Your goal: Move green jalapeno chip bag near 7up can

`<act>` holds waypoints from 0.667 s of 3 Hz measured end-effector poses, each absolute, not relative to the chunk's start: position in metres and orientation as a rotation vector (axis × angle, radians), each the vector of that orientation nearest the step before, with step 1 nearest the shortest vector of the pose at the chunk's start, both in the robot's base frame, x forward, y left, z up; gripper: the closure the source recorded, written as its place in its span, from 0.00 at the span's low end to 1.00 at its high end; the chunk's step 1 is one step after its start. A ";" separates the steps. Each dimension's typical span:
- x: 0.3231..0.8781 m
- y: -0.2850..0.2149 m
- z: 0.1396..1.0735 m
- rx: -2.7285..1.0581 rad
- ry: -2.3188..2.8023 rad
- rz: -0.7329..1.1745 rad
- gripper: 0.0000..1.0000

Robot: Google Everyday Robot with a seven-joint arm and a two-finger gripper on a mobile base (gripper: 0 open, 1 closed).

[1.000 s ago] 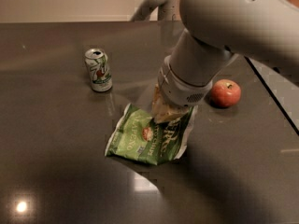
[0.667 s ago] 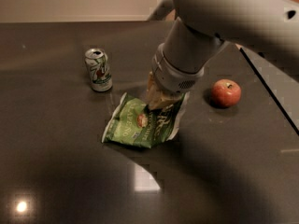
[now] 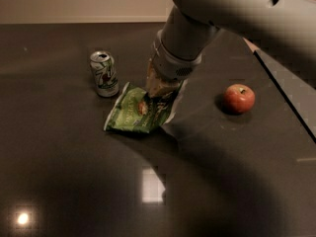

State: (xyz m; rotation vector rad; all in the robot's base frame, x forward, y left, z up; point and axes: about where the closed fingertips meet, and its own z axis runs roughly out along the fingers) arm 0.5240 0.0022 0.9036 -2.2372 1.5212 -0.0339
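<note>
The green jalapeno chip bag (image 3: 134, 113) is held tilted above the dark table (image 3: 74, 181), its left end just right of and below the 7up can (image 3: 104, 73), which stands upright. A small gap separates bag and can. My gripper (image 3: 159, 89) comes down from the big grey arm onto the bag's upper right part and is shut on the bag. The bag's far right end shows just right of the gripper.
A red apple (image 3: 240, 98) sits on the table to the right of the bag. The table's right edge (image 3: 284, 95) runs diagonally past the apple. A pale wall strip (image 3: 74, 4) lies along the back.
My gripper has moved the bag up and to the left, toward the can. The gap between bag and can has shrunk. Can and apple have not moved.
</note>
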 end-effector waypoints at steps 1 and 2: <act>0.542 0.008 0.902 -2.218 1.535 -0.044 0.84; 0.558 0.011 0.898 -2.203 1.554 -0.045 0.62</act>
